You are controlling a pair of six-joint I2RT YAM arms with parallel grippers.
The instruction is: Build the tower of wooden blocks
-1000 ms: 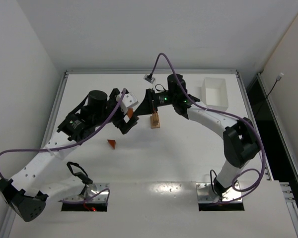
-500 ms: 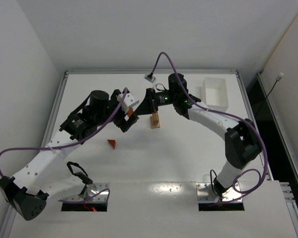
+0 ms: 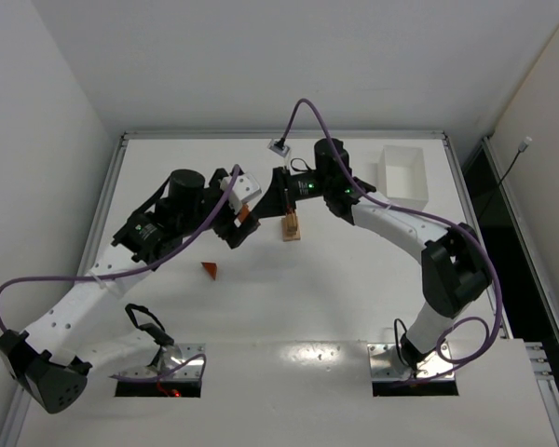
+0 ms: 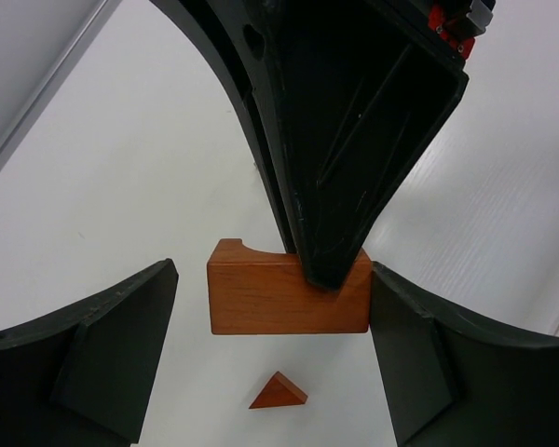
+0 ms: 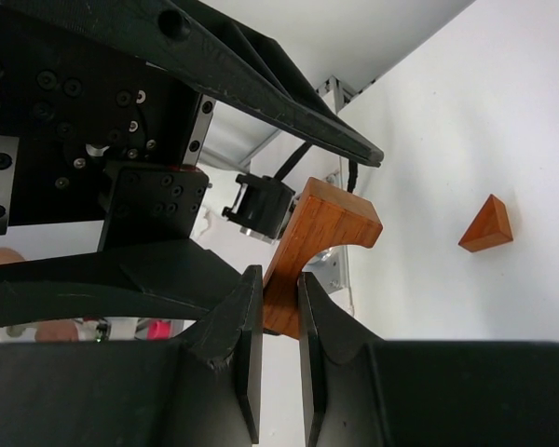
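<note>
Left tool narrower than before, open astride arch block; right tool clamped on it

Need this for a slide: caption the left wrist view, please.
Right end effector holds a reddish-brown arch block between the open fingers of the left end effector; a wedge lies on the table.

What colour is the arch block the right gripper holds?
Reddish-brown; the arch block shows best in the left wrist view.

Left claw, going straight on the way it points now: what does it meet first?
The reddish-brown arch block, which sits between the left claw's open fingers and is pinched by the right claw. The right claw's fingers seem to come right behind it, though depth there is unclear.
</note>
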